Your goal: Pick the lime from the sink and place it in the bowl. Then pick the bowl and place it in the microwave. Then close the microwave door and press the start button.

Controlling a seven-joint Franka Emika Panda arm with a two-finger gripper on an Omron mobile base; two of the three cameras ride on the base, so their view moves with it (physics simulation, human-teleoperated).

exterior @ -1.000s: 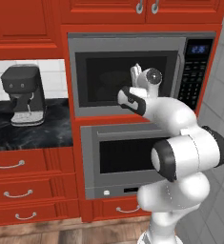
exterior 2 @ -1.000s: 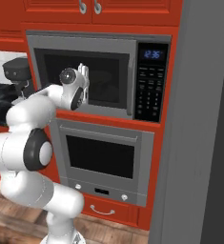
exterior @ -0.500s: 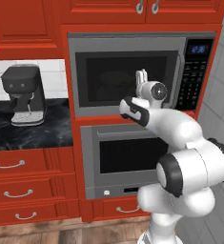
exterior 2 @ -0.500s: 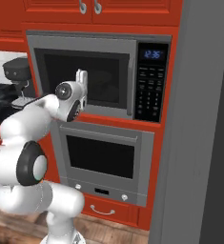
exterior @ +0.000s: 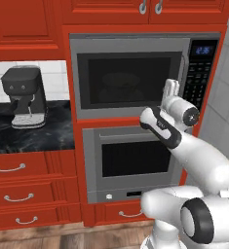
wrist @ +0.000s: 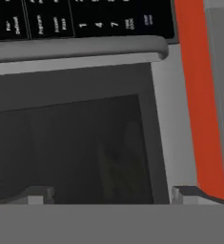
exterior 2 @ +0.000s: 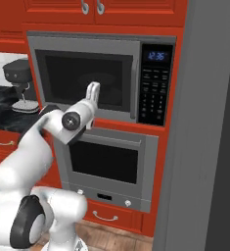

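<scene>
In the left base view, the microwave sat built into the red cabinetry above a grey oven, and the microwave door was shut flush against its frame. Through the dark glass a faint rounded shape showed, possibly the bowl, though the window was too dim to be sure. The gripper stood upright in front of the door's lower right corner, just beside the keypad panel. A black coffee machine stood on the dark counter at the left.

In the right base view, the gripper pointed up before the lower part of the door glass, near its bottom edge; the keypad with its blue display lay to the right.

In the hand view, the two fingertips stood spread wide, far apart at the bottom corners, pinching nothing. Beyond them lay the door's dark window, its grey frame and the keypad's lower rows.
</scene>
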